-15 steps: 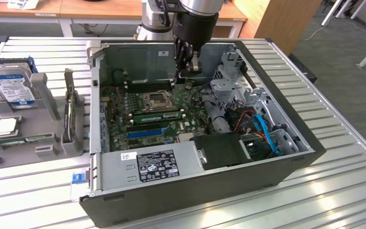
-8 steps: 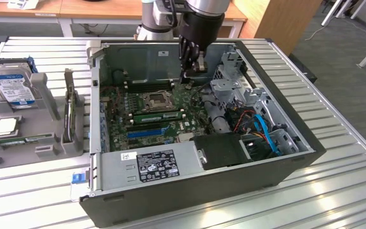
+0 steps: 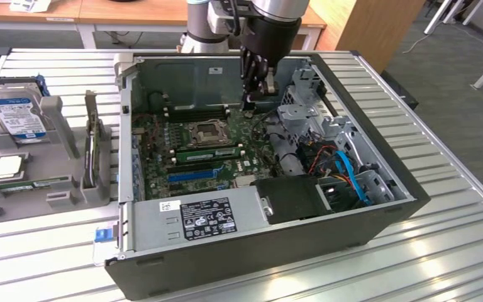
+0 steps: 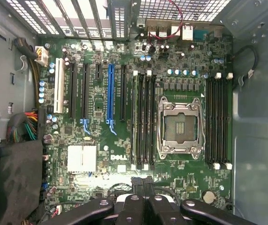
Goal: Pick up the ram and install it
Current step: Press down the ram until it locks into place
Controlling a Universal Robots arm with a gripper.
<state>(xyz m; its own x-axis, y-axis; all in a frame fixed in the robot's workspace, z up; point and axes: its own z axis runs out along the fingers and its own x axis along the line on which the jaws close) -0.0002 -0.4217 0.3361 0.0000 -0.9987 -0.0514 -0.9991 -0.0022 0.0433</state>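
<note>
A long green ram stick (image 3: 210, 151) with black chips stands in a memory slot just on the near side of the empty processor socket (image 3: 205, 133). The wrist view looks straight down on that slot bank (image 4: 143, 119) and the socket (image 4: 179, 123). What looks like another green stick (image 3: 27, 185) lies in the grey tray on the exterior view's left. My gripper (image 3: 255, 94) hangs inside the open case over the far part of the motherboard, near the far memory slots (image 3: 195, 113). Its black fingers (image 4: 133, 206) are pressed together with nothing between them.
The grey tray (image 3: 65, 195) also carries a hard drive (image 3: 15, 113), a square silver processor chip (image 3: 5, 167) and an upright dark card (image 3: 93, 141). Inside the case, the power supply (image 3: 199, 217) fills the near side; a metal drive cage (image 3: 309, 119) and blue cables (image 3: 351, 176) crowd the exterior view's right.
</note>
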